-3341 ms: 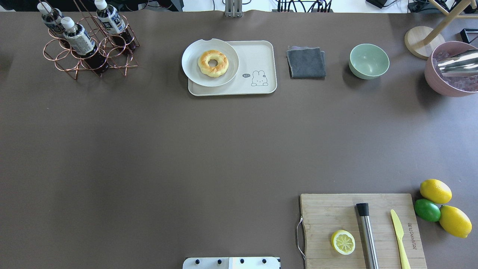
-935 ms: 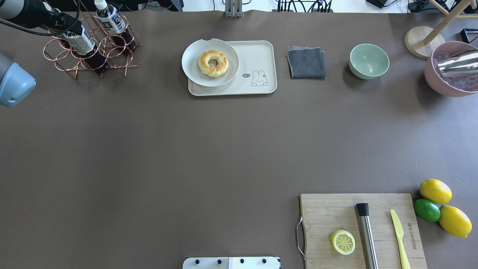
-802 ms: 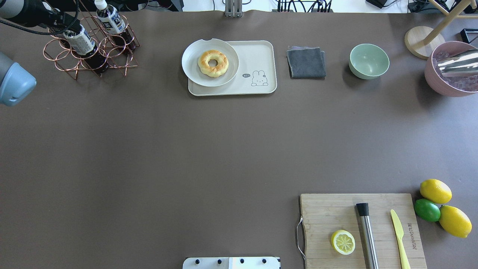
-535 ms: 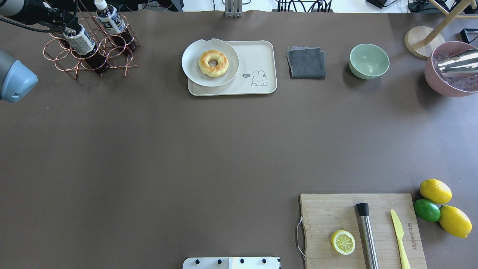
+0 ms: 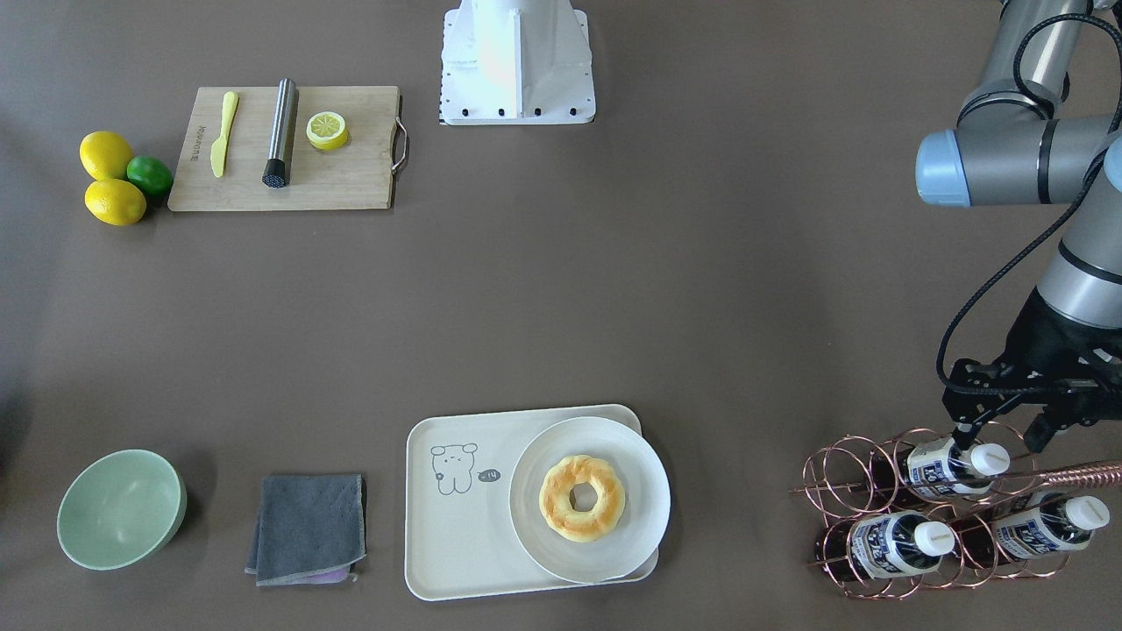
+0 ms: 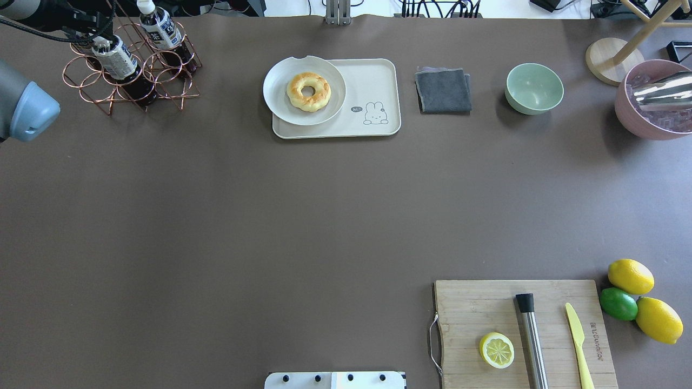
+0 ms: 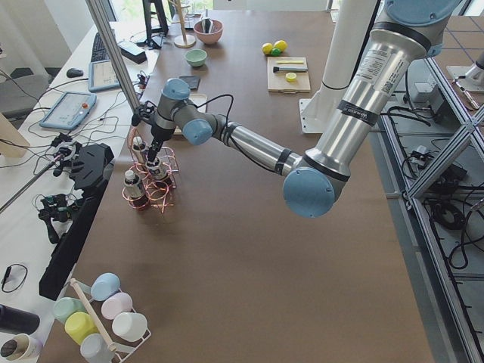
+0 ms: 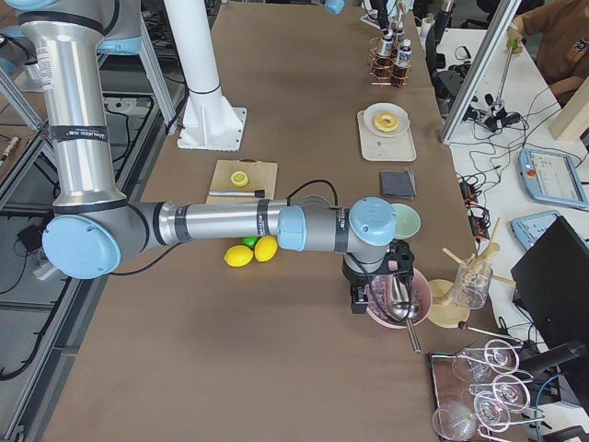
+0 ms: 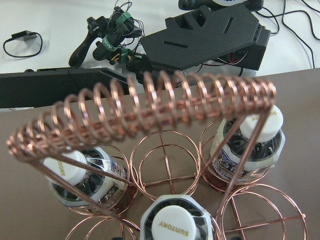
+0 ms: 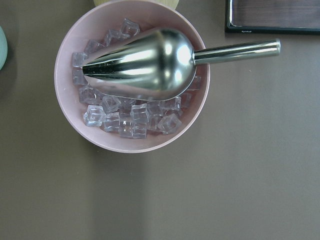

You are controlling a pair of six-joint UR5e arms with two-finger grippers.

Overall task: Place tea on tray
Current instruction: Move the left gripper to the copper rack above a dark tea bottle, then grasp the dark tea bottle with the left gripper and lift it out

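The copper wire rack [image 5: 1078, 474] stands at the robot's left end of the brown tabletop [image 5: 561, 307], on the side far from the robot's base. It holds three alike bottles upright in its rings. The tea [image 5: 940, 464] sits in the ring of the rack nearest the base. A second bottle [image 5: 885, 543] and a third bottle [image 5: 1034, 530] stand in the rings behind it.

The left gripper [image 5: 1001, 441] hangs right over the tea's white cap [image 9: 172, 226]. Its fingers [image 5: 1045, 429] are spread apart, one to each side of the cap, and no contact with it can be made out (in the wrist view the cap lies at bottom centre, under the rack's coiled handle).

The tray [image 5: 456, 543] lies well apart from the rack, along the same far side, toward the middle of the tabletop. A round plate [image 5: 631, 456] overlaps the tray's end nearer the rack and carries a doughnut [image 5: 554, 499]. The bear drawing is on the end away from the rack.

The right gripper [image 8: 377, 296] is at the end of the tabletop opposite the rack, above a pink bowl [image 10: 59, 75] of ice cubes [image 10: 125, 122] with a metal scoop [image 10: 145, 62] lying in it. That gripper's fingers are spread.
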